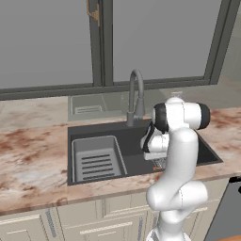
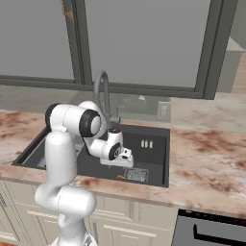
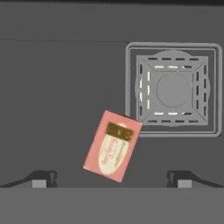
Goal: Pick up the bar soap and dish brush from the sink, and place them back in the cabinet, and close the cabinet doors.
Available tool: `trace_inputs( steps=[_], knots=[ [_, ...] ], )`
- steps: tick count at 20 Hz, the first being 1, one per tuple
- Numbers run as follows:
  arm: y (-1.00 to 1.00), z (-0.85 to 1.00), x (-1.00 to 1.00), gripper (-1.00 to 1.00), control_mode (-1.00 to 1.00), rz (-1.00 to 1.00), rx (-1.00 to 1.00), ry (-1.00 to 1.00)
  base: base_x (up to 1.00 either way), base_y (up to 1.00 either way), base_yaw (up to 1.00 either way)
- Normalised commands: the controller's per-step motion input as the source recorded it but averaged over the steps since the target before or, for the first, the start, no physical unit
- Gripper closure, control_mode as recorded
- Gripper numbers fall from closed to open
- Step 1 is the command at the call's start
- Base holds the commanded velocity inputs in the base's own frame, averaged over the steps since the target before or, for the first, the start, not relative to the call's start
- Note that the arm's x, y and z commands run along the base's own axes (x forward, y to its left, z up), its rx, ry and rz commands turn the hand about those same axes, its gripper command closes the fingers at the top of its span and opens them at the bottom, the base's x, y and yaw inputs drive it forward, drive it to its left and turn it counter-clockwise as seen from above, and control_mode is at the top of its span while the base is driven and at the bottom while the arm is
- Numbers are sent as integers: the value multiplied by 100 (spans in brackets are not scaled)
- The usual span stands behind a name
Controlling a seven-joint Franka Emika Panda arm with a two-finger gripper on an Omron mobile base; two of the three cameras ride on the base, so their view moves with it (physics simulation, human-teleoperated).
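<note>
The bar soap, a reddish-pink block with a pale oval label, lies flat on the floor of the dark sink, just beside the square drain. My gripper hangs straight above it, open, with one fingertip on each side of the soap and clear of it. In the right base view the gripper reaches down into the sink over the soap, which shows as a small orange speck near the front wall. The dish brush is out of view; the cabinet and the cabinet doors are in view below the counter.
A tall curved faucet rises behind the basin, close to my arm. A pale slotted rack fills the sink's left part. Marbled counter runs on both sides, with cream drawers below and a window behind.
</note>
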Motion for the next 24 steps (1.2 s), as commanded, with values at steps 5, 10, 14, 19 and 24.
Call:
trace_inputs(
  steps=[5, 10, 14, 19, 24],
  knots=[
    [0, -34, 2, -100, -100, 0, 0, 0, 0, 0, 0],
    [0, -31, 0, -100, -100, 0, 0, 0, 0, 0, 0],
    [0, -29, 0, -100, -100, 0, 0, 0, 0, 0, 0],
    [0, -24, 2, -100, -100, 0, 0, 0, 0, 0, 0],
    [0, -26, 0, -100, -100, 0, 0, 0, 0, 0, 0]
  ],
)
